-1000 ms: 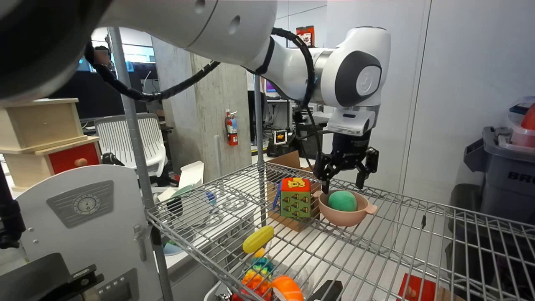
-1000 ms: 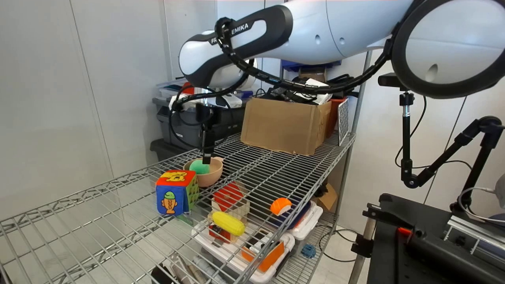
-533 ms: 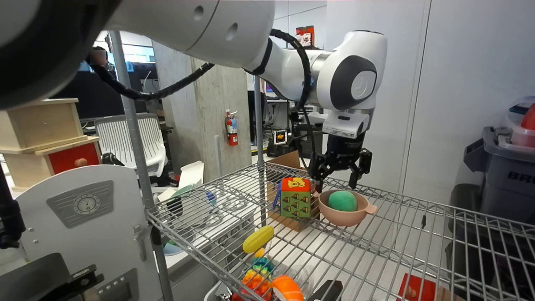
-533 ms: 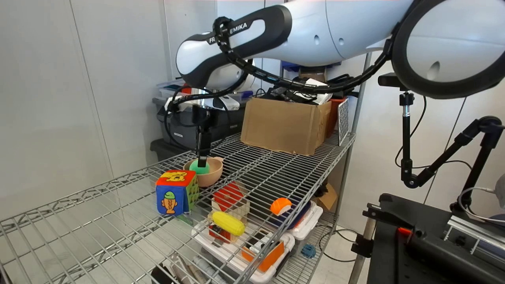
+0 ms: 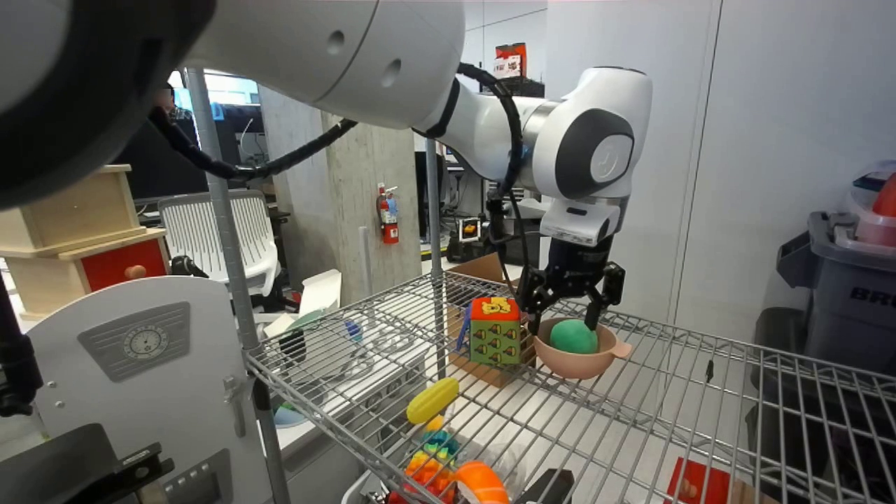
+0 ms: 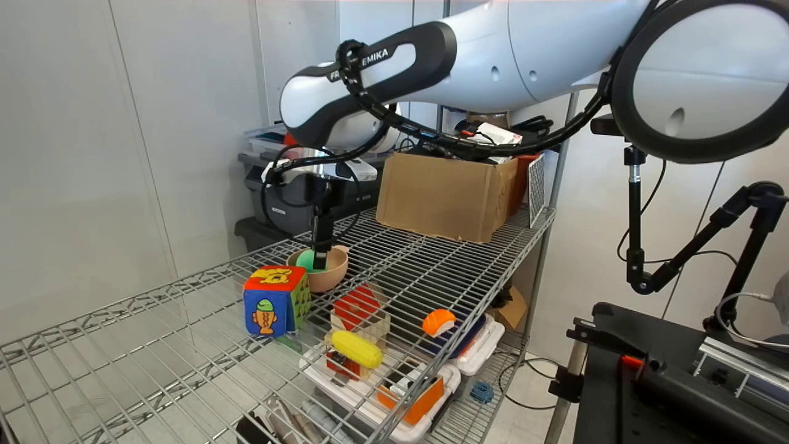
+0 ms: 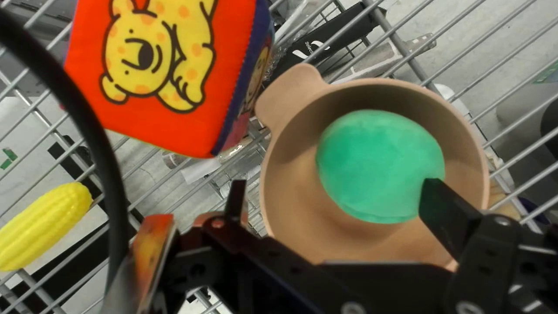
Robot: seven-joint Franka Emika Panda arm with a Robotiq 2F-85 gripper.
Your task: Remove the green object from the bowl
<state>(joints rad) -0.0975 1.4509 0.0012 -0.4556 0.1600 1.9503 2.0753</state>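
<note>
Green, rounded and smooth-skinned, the ball (image 7: pixel 378 165) is seated inside the pink-brown bowl (image 7: pixel 301 213), which is set on the wire shelf (image 6: pixel 425 259) beside the toy cube (image 7: pixel 157 65). With its jaws spread apart and nothing clamped between them, the gripper (image 5: pixel 563 325) is poised at the bowl. From the wrist view, one fingertip (image 7: pixel 444 209) is seen overlapping the ball's edge, while the opposite fingertip (image 7: pixel 236 196) is seen outside the rim; whether the ball is touched cannot be told.

Light weight is suggested by the ball's small size, and some give may be expected, though neither can be confirmed by sight; little fragility is foreseen. Slipping is judged the likelier trouble, since a curved side is easily squeezed away when pinched too high. The hold is best taken on opposite sides, at or just below the widest part, with both fingertips set inside the rim so that the bowl's wall is not caught as well. Gentle, even pressure is advised.
</note>
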